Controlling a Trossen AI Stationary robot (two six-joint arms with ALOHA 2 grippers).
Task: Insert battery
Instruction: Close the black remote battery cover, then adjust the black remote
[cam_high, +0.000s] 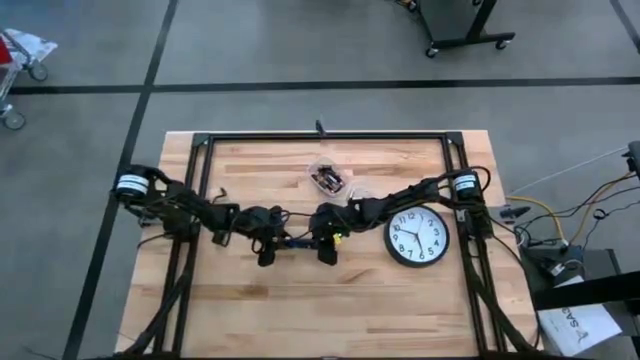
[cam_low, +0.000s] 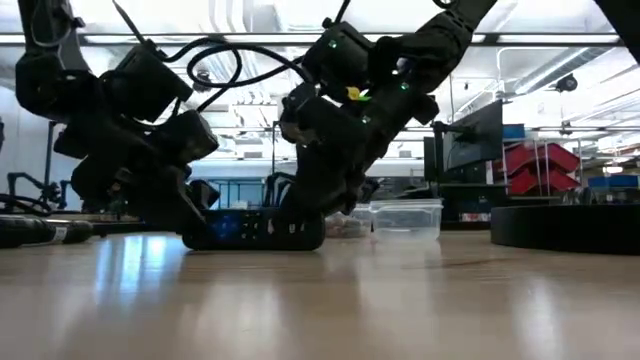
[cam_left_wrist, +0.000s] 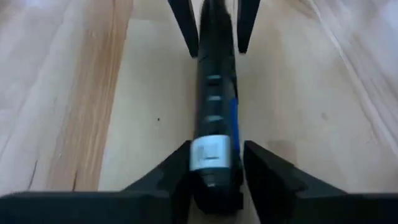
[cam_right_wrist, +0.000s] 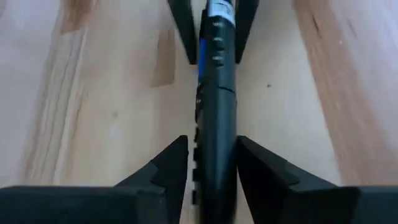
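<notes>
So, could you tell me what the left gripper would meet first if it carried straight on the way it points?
The left gripper already straddles one end of the remote; straight on, past its length, the right gripper at the far end probably comes first.

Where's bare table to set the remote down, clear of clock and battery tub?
Bare wood spans the near strip below both hands and the far-left corner inside the frame. Crowded: the middle, where left hand and right hand grip the remote, beside clock and battery tub.

The butcher-block table carries a remote control between both jaws, a wall clock beside the right jaws, and a clear container beyond them.
</notes>
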